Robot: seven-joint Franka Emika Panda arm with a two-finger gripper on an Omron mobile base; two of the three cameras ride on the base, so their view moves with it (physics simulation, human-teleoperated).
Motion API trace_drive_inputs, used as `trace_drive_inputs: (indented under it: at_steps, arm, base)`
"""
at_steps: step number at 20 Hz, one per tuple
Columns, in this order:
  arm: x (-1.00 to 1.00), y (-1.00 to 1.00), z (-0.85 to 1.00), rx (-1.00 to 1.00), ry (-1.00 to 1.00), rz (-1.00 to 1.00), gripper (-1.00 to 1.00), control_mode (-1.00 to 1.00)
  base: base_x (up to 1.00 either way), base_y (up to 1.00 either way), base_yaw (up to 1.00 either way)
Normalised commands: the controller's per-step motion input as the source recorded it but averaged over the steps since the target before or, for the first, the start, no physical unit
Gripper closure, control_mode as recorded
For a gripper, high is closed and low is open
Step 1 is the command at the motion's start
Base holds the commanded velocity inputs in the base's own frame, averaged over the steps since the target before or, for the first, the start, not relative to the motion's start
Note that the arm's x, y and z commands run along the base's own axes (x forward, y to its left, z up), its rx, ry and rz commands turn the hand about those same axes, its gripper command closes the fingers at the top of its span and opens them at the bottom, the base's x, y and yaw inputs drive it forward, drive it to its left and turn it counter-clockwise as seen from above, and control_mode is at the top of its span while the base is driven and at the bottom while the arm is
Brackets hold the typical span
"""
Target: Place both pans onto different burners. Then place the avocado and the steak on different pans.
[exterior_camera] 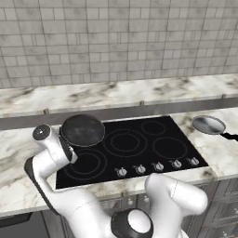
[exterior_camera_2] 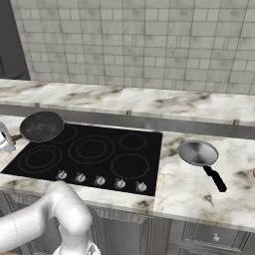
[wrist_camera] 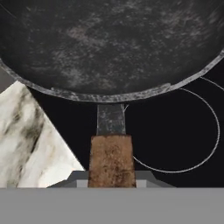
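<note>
The hand (wrist_camera: 112, 181) is clamped on the brown wooden handle of the dark grey-black round frying pan (exterior_camera: 82, 130), at the glossy black glass cooktop's (exterior_camera: 139, 160) ten o'clock corner.

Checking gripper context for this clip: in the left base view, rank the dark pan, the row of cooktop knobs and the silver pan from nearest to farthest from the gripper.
1. dark pan, held by its handle in the gripper, at the cooktop's left.
2. knobs, front edge.
3. silver pan, on the right counter.

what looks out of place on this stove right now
The dark pan hangs over the cooktop's back left corner, held by its wooden handle, centred on no burner. The silver pan sits on the marble counter beside the cooktop.
</note>
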Motion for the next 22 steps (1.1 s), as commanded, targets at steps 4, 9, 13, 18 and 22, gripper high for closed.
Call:
trace_drive_inputs:
  at_steps: [4, 9, 13, 18, 22]
  arm:
    - [0.01, -0.68, 0.29, 0.13, 0.0, 0.0, 1.0, -1.0]
    - [0.1, -0.62, 0.16, 0.03, 0.0, -0.03, 1.0, -1.0]
    - [0.09, -0.62, 0.05, 0.0, 0.03, -0.02, 1.0, -1.0]
    - [0.06, -0.62, 0.0, -0.02, 0.08, -0.02, 1.0, -1.0]
    - [0.0, -0.59, 0.0, -0.04, 0.09, -0.02, 1.0, -1.0]
  base:
    - [0.0, 0.0, 0.0]
    - [0.0, 0.0, 0.0]
    - [0.0, 0.0, 0.0]
    - [0.0, 0.0, 0.0]
    - [0.0, 0.0, 0.0]
